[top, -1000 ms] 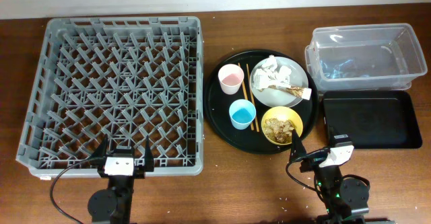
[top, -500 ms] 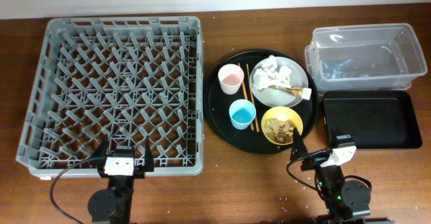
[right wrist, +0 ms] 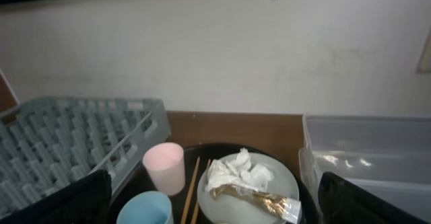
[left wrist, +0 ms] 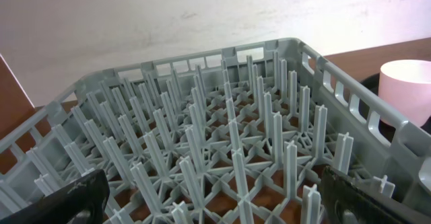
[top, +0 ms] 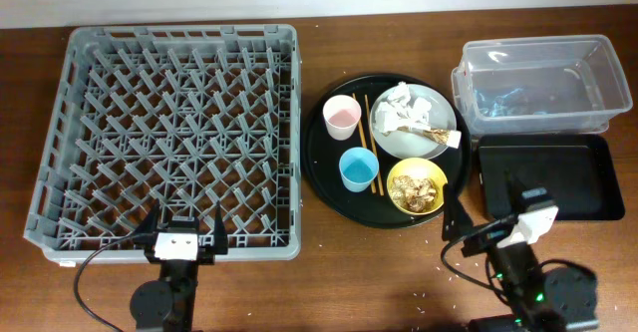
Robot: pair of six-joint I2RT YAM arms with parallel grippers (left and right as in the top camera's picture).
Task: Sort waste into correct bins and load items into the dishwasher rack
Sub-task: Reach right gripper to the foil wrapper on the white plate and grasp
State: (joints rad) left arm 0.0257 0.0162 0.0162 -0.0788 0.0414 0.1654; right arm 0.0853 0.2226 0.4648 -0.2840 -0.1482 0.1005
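The grey dishwasher rack fills the left of the table. A round black tray holds the pink cup, the light-blue cup, wooden chopsticks, the pale plate with crumpled white napkins and a brown scrap in a wrapper, and the yellow bowl of food scraps. The clear tub and shallow black tray stand at right. My left gripper is open and empty at the rack's front edge. My right gripper is open and empty in front of the bowl and black tray.
The rack's upright pegs fill the left wrist view, with the pink cup at its right. The right wrist view shows the pink cup, the blue cup, the plate and the tub under a pale wall.
My right arm has shifted right and risen; the yellow bowl it partly covered now shows in full. The left arm has not moved.
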